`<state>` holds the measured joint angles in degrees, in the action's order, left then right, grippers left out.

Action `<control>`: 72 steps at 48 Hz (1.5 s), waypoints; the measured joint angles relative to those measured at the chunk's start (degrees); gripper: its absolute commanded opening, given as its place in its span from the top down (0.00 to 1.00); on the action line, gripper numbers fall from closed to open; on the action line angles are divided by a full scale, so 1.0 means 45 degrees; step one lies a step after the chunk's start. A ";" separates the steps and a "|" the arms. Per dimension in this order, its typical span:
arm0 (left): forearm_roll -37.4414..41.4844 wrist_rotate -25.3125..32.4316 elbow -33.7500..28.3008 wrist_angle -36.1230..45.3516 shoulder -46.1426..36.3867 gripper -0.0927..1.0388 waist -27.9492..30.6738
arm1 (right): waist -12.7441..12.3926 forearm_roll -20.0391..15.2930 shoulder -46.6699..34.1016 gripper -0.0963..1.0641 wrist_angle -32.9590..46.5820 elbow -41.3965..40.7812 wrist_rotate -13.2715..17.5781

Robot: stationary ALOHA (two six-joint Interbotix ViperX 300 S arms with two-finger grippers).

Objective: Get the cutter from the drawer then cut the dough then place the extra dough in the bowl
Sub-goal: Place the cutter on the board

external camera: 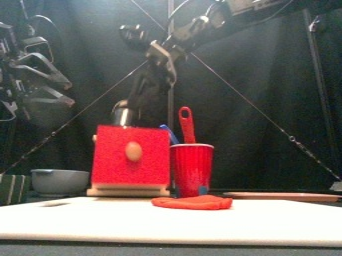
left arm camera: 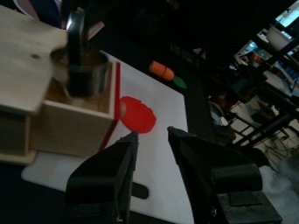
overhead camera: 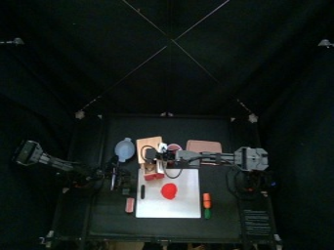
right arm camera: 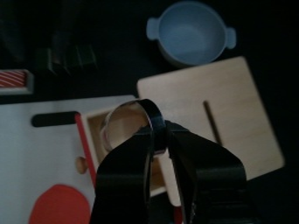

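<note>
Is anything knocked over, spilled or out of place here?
Nothing is spilled or toppled. The red drawer stands pulled open, but that fits: the right hand is shut on the cutter above it.

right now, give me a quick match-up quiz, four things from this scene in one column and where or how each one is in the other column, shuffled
Things:
1. dough
2. bowl
3. cutter
4. red cup

States:
a. held in the right pincer, over the wooden box
b. upright, with a red toy knife sticking out
c. lying flat on the white board
d. empty, beside the wooden box

Pairs: 1-c, 2-d, 3-a, 4-b
</note>
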<state>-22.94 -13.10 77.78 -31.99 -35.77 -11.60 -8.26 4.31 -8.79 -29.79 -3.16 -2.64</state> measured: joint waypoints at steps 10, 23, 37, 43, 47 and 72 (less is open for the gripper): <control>-0.0020 0.0020 0.0020 0.0020 0.0000 0.26 0.0137 | 0.0137 -0.0195 0.1055 0.46 0.0684 -0.1133 0.0000; -0.0020 0.0000 0.0098 0.0000 0.0000 0.26 0.0391 | 0.0156 -0.0293 0.1465 0.46 0.0820 -0.1816 0.0000; 0.0000 0.0000 0.0117 0.0000 0.0000 0.26 0.0723 | 0.0371 -0.0820 0.3633 0.46 0.0703 -0.3770 0.0059; -0.0020 0.0000 0.0098 0.0020 0.0000 0.26 0.1055 | 0.0645 -0.1074 0.4824 0.46 0.0723 -0.5215 0.0059; 0.0000 0.0000 0.0117 0.0000 -0.0020 0.26 0.1250 | 0.0762 -0.1309 0.5449 0.46 0.0781 -0.6230 0.0039; 0.0000 -0.0020 0.0117 0.0020 -0.0039 0.26 0.1875 | 0.0801 -0.1602 0.6582 0.45 0.2168 -1.0215 0.1133</control>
<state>-22.94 -13.18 78.31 -31.90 -35.95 -3.16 -4.66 -2.90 20.83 -20.04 -49.13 2.46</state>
